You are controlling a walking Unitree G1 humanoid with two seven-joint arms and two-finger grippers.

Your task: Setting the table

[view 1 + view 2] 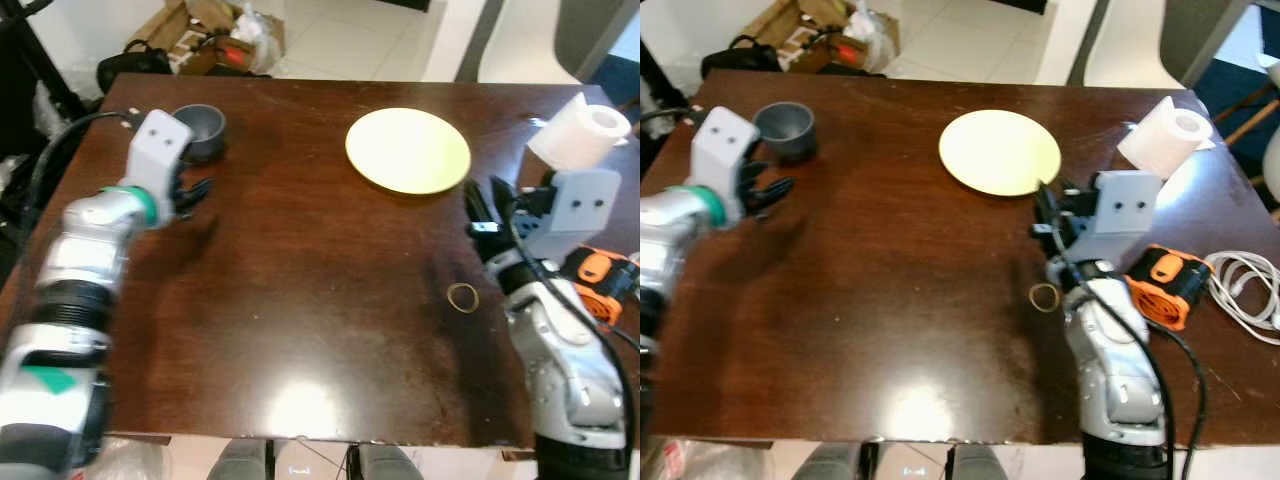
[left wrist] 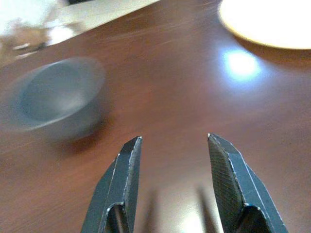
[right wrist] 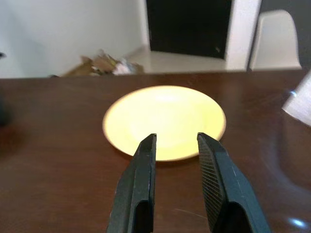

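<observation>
A dark brown wooden table [image 1: 300, 300] carries everything, its far edge toward a pale tiled floor [image 1: 350, 40] where cardboard boxes [image 1: 195, 30] lie past the far left corner. The yellow plate [image 1: 408, 150] lies flat near the far edge, right of the middle, with nothing on it. A white paper roll [image 1: 1164, 135] rests tilted close to the far right corner, and an orange and black device [image 1: 1167, 285] sits along the right edge beside a coiled white cable [image 1: 1250, 290]. The grey bowl [image 1: 198, 132] stands upright near the far left corner. A small tan rubber band [image 1: 462, 296] lies flat toward the right edge, on the near side of the plate. The left gripper [image 2: 172, 145] hovers above the wood just beside the bowl on its near side, fingers spread wide with nothing between them. The right gripper [image 3: 176, 141] is just short of the plate's near rim and pointed at it, its fingers parted by a narrow gap, holding nothing.
</observation>
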